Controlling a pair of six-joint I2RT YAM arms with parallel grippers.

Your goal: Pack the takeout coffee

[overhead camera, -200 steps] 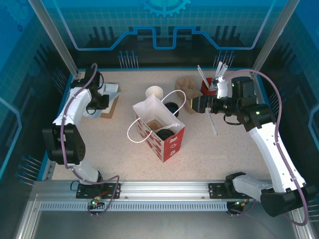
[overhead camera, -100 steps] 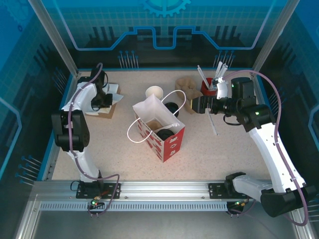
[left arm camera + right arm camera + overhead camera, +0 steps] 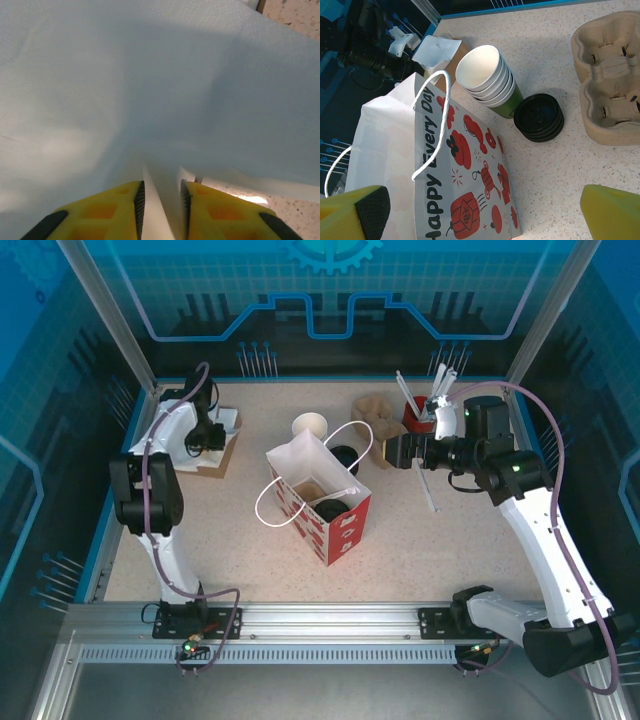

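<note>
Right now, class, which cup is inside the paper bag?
The black-lidded cup, visible through the open top of the bag. The stack of lidless cups and the red cup of straws stand outside on the table.

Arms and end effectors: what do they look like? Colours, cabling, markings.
The left arm and right arm match, with white link shells and black joint housings. A mauve cable loops loosely along each. The right arm has a small green light on its forearm. The left end effector and right end effector have yellow fingers with black ribbed pads.
</note>
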